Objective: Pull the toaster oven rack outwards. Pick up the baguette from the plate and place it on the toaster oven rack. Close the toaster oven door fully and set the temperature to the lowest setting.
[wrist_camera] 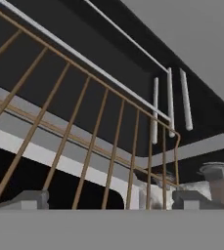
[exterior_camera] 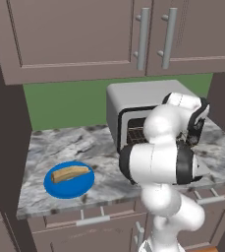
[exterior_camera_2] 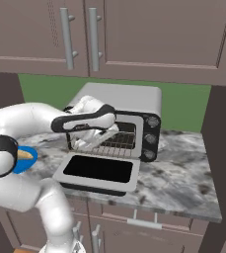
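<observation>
the marbled tabletop (exterior_camera_2: 183, 173) carries the toaster oven (exterior_camera_2: 134, 101), its toaster oven door (exterior_camera_2: 99, 170) lying folded down flat in the right base view. the left base view adds the blue plate (exterior_camera: 67, 184) at 8 o'clock from the oven, with the baguette (exterior_camera: 70, 173) on it. the white arm bends forward, hand at the cavity mouth. in the hand view the toaster oven rack (wrist_camera: 89, 141) crosses close above the claw (wrist_camera: 108, 197), whose tips stand wide, holding nothing.
</observation>
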{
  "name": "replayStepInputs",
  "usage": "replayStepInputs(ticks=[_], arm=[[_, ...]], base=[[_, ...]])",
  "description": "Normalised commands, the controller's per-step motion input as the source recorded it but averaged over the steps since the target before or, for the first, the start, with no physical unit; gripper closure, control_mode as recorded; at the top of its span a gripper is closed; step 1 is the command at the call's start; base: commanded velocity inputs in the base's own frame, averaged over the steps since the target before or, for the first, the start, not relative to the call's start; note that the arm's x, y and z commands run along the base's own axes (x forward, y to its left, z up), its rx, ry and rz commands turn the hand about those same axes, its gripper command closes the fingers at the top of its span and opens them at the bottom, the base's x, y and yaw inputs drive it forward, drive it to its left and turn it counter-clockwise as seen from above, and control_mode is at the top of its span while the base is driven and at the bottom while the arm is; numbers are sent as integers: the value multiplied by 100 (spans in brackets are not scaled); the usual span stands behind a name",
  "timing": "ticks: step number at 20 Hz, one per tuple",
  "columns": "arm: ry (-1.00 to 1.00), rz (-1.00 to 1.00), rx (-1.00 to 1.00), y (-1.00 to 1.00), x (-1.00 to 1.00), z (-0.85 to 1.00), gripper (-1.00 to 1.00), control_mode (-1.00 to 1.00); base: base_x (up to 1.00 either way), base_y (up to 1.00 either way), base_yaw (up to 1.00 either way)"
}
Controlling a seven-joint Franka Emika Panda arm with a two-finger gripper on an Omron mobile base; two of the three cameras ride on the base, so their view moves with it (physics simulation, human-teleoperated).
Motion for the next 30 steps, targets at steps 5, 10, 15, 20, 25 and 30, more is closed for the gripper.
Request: replayStepInputs(ticks=[5, 10, 15, 20, 25, 30], arm=[[42, -22, 20, -29, -4, 74, -100, -100], [39, -19, 32, -23, -4, 76, -100, -100], [19, -10, 29, 0, -14, 99, -100, -100], [-10, -3, 40, 0, -31, 100, -100, -100], [-25, -9, 50, -3, -46, 100, -100, -100], [-2, -22, 48, 21, -68, 100, -100, -100]], base=[[0, 0, 0], [0, 0, 0], [0, 0, 0], [0, 0, 0], [0, 0, 0], [0, 0, 0]])
